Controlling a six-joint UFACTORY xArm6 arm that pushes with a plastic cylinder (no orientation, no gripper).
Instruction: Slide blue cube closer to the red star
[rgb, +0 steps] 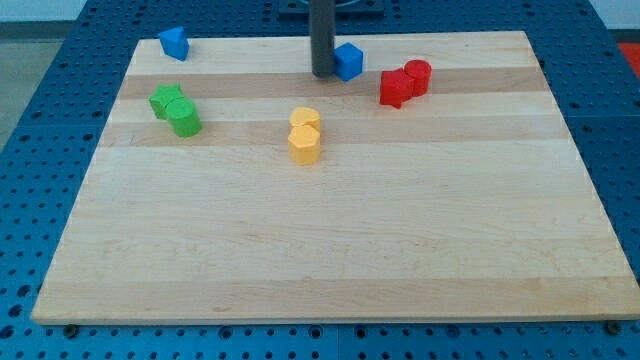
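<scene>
Blue cube (349, 61) touching my tip (323, 74) on its right, red star (395, 88) near, no jaws on this rod

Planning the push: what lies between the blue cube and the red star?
Nothing: bare wood separates the blue cube from the red star in the camera view.

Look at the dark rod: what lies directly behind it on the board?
My tip stands against the blue cube, at its left in the view. The rod covers the cube's left edge, so actual contact cannot be confirmed.
</scene>
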